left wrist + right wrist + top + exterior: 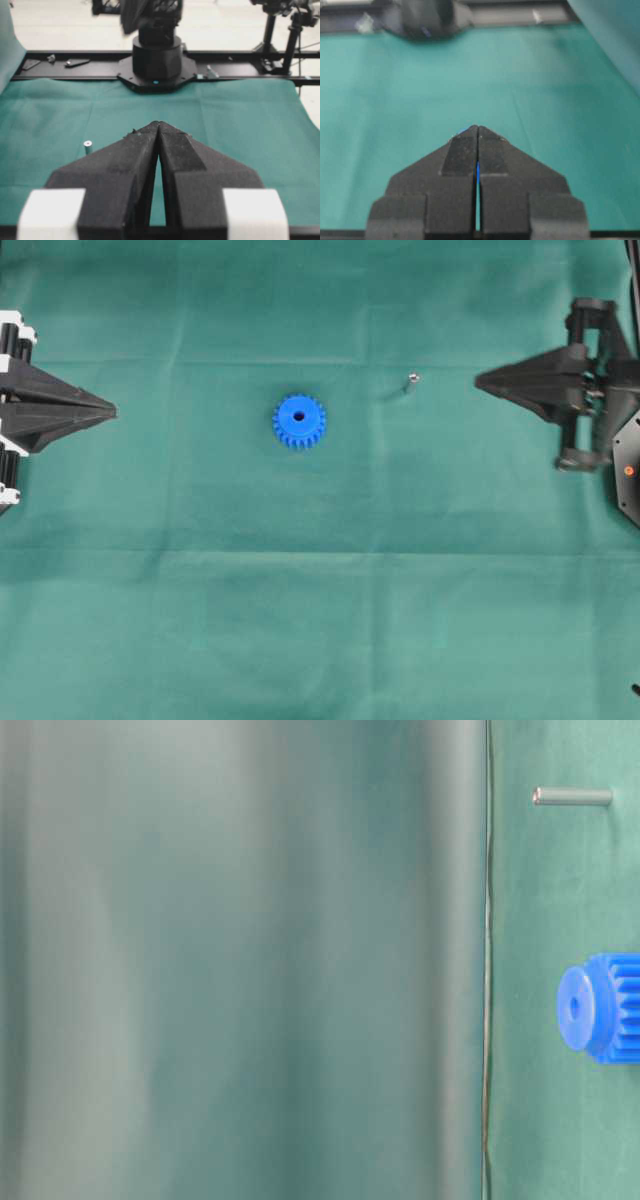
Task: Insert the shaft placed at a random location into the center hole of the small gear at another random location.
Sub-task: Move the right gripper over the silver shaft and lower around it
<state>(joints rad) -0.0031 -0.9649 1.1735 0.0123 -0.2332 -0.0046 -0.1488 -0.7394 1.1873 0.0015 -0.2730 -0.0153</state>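
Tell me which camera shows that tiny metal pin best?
The table-level view: the pin appears large and sharp, its whole length visible. Overhead it is only a small speck right of the gear. The left wrist view shows it small, standing upright. The right wrist view misses it.

text: none legible | labels: none | brands: none | numbers: none | signs: none | checked: all four views, no readable marking was found on any surface in them
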